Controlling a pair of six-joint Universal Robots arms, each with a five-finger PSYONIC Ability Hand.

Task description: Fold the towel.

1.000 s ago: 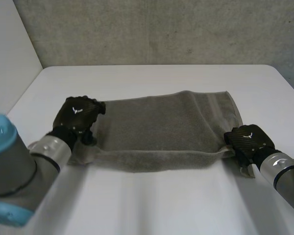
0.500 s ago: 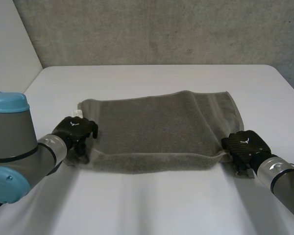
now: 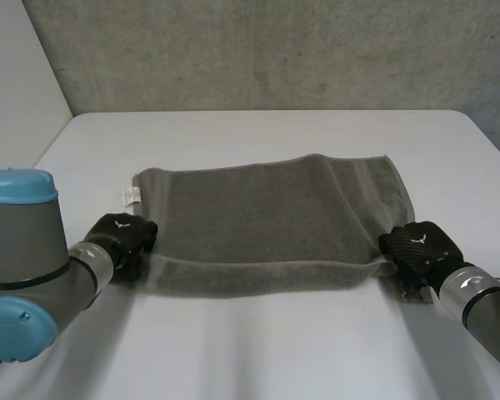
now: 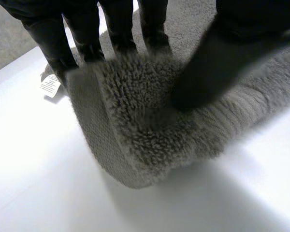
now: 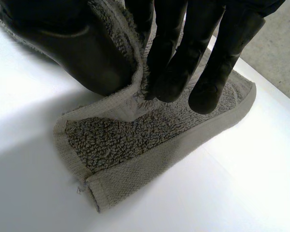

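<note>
White table (image 3: 275,350) beneath concrete wall (image 3: 275,50); left hand (image 3: 123,237) and right hand (image 3: 418,246) each pinch a near corner of the towel (image 3: 267,217); left has drawn back, baring its label (image 3: 131,196)

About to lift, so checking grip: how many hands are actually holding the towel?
2. The left hand pinches the towel at its near left corner; the right hand pinches its near right corner.

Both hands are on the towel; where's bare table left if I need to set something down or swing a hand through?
Widest bare table: the band between the far edge of the towel and the wall. Another lies in front of its near fold. Crowded: both near corners, pinched by the left hand and right hand.
</note>
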